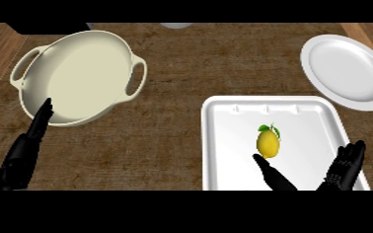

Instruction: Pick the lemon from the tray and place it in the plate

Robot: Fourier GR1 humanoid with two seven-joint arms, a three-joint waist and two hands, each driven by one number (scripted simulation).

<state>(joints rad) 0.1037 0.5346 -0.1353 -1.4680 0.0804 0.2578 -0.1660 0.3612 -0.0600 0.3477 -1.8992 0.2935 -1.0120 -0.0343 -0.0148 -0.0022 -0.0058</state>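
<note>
Two hands at work: we see both enter from the counter's near edge, and neither holds anything.
Right hand point(320, 170): ours sits over the near end of the white tray point(218, 143), thumb stretched toward the fruit and fingers upright by the tray's right rim, spread wide with nothing between them.
Lemon point(268, 142): it lies on the tray floor, right of centre, its green leaf toward the far end; the thumb tip is just beside its near end, and we cannot tell whether the two touch.
Tray: it rests at the counter's near right, with a faint row of tabs along its far wall.
Plate point(342, 71): white, at the counter's far right edge and partly cut off, just beyond the tray's far right corner.
Left hand point(29, 143): ours rests at the near left, fingers straight, one tip lying over the near rim of the cream two-handled pan point(76, 76).
Pan: it stands at the far left of the counter, well apart from tray and plate.
Step in hand: we judge the reach is nearly done and the grasp not yet made.
Risk: we think the thumb could nudge the round lemon, rolling it across the smooth tray before the fingers close; a lopsided pinch might let it slip on the way to the plate.
Writing: we can read no brand, label or lettering anywhere.
</note>
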